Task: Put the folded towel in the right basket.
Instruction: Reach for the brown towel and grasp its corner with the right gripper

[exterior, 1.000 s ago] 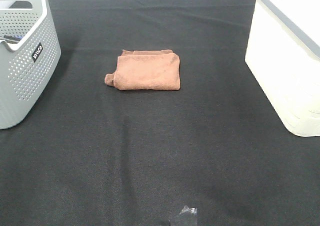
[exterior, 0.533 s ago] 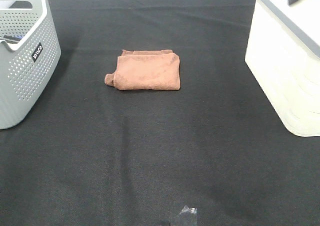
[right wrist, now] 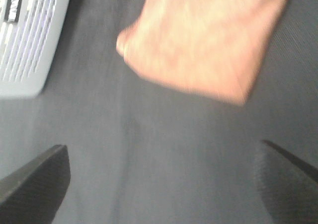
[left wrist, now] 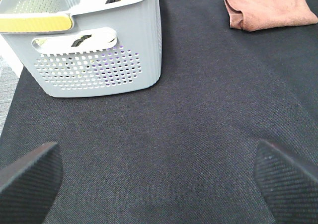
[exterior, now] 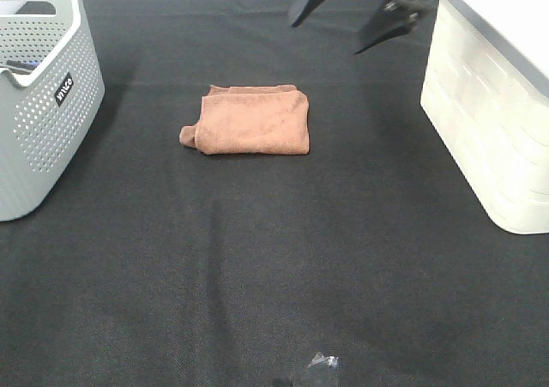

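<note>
A folded rust-brown towel (exterior: 250,121) lies flat on the black cloth, left of the middle. It also shows in the left wrist view (left wrist: 268,6) and, blurred, in the right wrist view (right wrist: 206,37). The right basket (exterior: 497,104) is white with a grey rim, at the right edge. My right gripper (exterior: 347,14) is open and empty, in the air at the top, above and right of the towel, just left of the white basket. My left gripper (left wrist: 159,179) is open and empty, over bare cloth near the grey basket; it does not show in the exterior view.
A grey perforated basket (exterior: 39,104) with a yellow handle strip (left wrist: 35,23) stands at the left and holds some items. A small crumpled clear bit (exterior: 322,368) lies near the front edge. Black cloth (exterior: 274,258) covers the table.
My right gripper has come in from the top right over the white basket and moved left toward the towel. The towel and baskets have not moved.
</note>
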